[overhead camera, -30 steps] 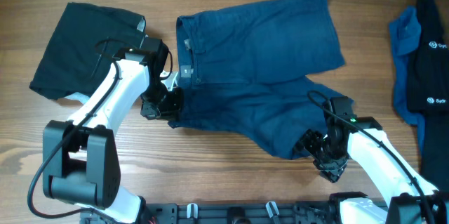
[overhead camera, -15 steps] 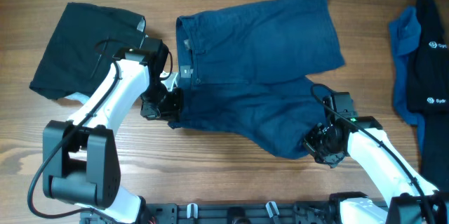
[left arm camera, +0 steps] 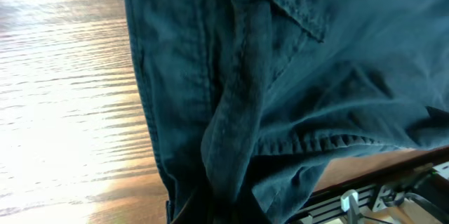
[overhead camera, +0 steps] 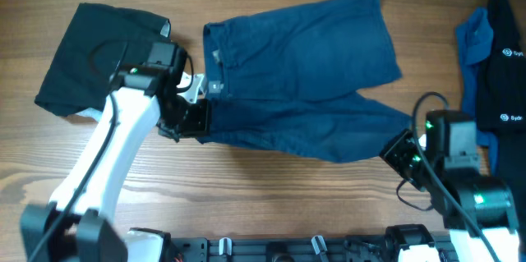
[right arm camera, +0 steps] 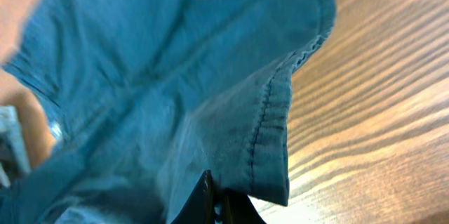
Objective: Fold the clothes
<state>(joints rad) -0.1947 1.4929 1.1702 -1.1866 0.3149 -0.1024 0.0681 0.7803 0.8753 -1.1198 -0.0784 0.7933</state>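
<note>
While being held at two ends, lying across the middle of the table [overhead camera: 271, 204] as a pair of dark blue denim shorts [overhead camera: 304, 65] — waistband to the left, leg openings to the right. Clamping the waistband corner with the left gripper [overhead camera: 189, 119], jaws closed on a thin pinch of cloth; showing in the left wrist view as soft, creased denim with stitched seams. Pinching the hem of the lower leg with the right gripper [overhead camera: 396, 149], jaws narrow and closed on the fabric, the stitched edge curling just beside the dark fingertips in the right wrist view. Drawing the lower leg out into a long narrow band, the upper leg lying wide and nearly rectangular. Lying at the left, a folded black garment [overhead camera: 90, 57], partly under the left arm. Lying at the right edge, a bright blue garment [overhead camera: 472, 65] under a black garment with small white logos [overhead camera: 505, 73]. Carrying all of it — warm brown wood with long streaky grain, glaring pale in the wrist views.
</note>
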